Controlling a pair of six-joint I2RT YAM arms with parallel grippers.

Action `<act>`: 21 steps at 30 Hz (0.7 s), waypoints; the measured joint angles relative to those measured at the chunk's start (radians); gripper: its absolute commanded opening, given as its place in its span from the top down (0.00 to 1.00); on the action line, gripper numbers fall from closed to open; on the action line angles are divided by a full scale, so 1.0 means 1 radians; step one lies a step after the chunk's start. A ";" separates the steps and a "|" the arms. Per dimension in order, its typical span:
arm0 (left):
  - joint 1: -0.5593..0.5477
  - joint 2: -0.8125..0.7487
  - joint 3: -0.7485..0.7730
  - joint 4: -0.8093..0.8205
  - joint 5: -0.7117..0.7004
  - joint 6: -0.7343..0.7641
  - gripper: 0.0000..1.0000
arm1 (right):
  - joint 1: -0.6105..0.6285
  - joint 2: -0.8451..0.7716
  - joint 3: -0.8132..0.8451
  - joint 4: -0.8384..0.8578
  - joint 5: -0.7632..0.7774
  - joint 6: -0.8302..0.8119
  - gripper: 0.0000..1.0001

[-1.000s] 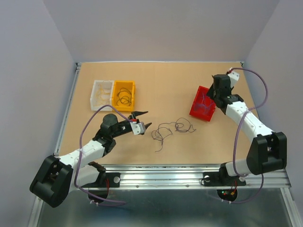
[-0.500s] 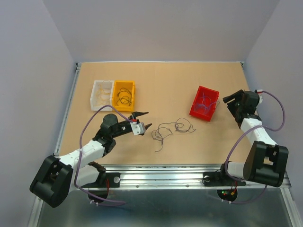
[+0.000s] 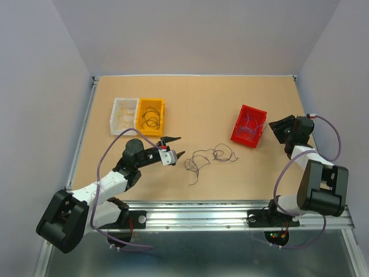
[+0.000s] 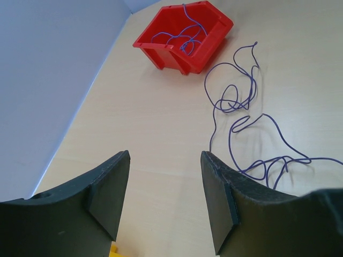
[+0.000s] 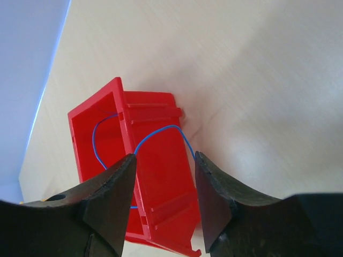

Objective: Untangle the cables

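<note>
dark, thin cables (image 3: pixel 206 159) lie looped on the tabletop (image 3: pixel 202 104) near the left pincer (image 3: pixel 177 145), which gapes wide and empty. the right pincer (image 3: pixel 281 128), also parted and holding nothing, sits by the red bin (image 3: pixel 244 142). a careless pinch could catch several strands and tighten the knot.

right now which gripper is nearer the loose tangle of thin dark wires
Left. The left gripper sits just beside the thin dark wires; the right gripper is farther off, past the red plastic bin.
</note>
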 measured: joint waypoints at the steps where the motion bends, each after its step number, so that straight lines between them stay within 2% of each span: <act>1: 0.000 0.000 0.000 0.000 0.001 0.001 0.34 | 0.000 0.016 0.000 0.009 -0.006 0.000 0.48; 7: 0.000 0.000 0.000 0.000 0.002 0.004 0.34 | 0.000 0.094 -0.028 0.094 -0.045 0.003 0.47; 21: 0.000 0.001 0.000 0.000 0.006 0.010 0.34 | 0.034 0.233 -0.035 0.179 -0.055 0.002 0.46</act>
